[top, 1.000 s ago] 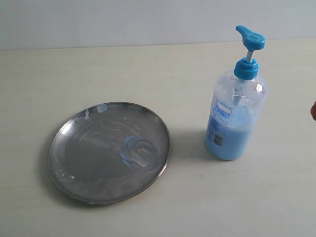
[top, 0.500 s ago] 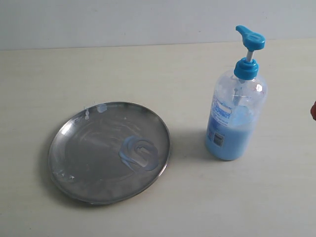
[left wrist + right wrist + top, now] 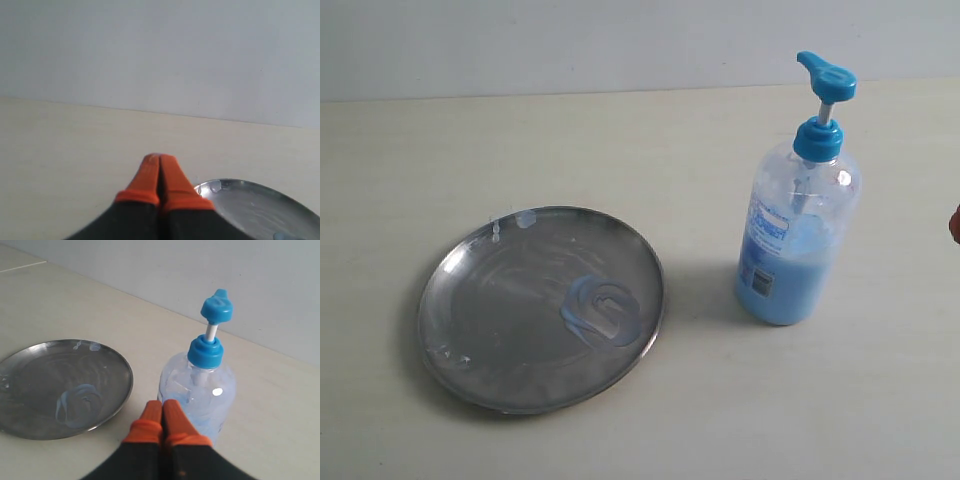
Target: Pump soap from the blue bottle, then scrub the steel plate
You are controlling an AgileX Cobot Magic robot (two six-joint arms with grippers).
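The steel plate (image 3: 485, 335) lies on the table at the left, with a smeared swirl of light blue soap (image 3: 602, 310) near its right rim. To its right stands the blue bottle (image 3: 798, 250), upright, with its pump head (image 3: 825, 78) raised. My right gripper (image 3: 161, 404) is shut and empty, held high and well away from the bottle (image 3: 212, 390), with the plate (image 3: 35, 372) and soap (image 3: 77, 400) off to one side. My left gripper (image 3: 160, 158) is also shut and empty, held high above the table, well away from the plate.
The pale table (image 3: 650, 140) runs back to a plain light wall (image 3: 620, 40). A small red tip (image 3: 956, 222) shows at the right edge of the exterior view. A few soap drops (image 3: 510, 222) sit on the plate's far rim.
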